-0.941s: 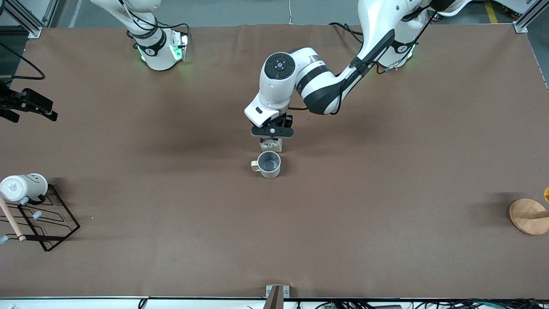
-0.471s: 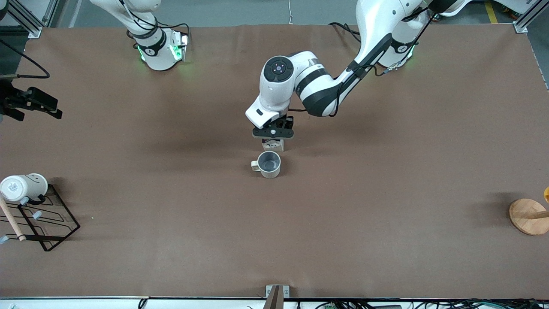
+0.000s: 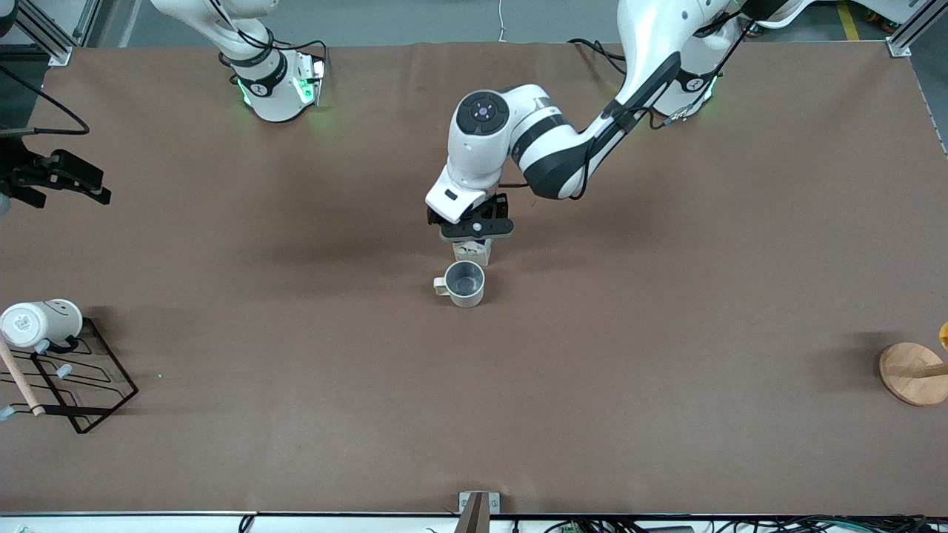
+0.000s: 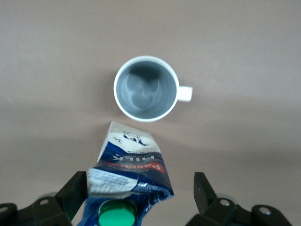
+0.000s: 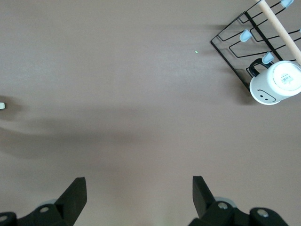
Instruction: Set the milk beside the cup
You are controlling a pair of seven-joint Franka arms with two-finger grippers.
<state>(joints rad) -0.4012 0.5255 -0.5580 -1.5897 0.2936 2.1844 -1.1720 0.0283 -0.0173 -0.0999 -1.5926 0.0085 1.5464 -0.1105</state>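
Now: milk point(image 4: 129, 176) mid-table, just beside cup point(image 4: 146, 88), on the robot-base side | cup empty | left gripper point(image 4: 138, 195) over milk, fingers wide, apart from carton | right gripper point(image 5: 138, 195) waits over right arm's table edge, fingers wide | its wrist view alone shows smiley face on white mug point(image 5: 275, 83) at rack point(image 5: 240, 44).

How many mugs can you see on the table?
2. The small beige-grey mug with a grey-blue inside stands mid-table, just nearer the front camera than the blue-and-white milk carton. The white smiley-face mug hangs on the black wire rack at the right arm's end.
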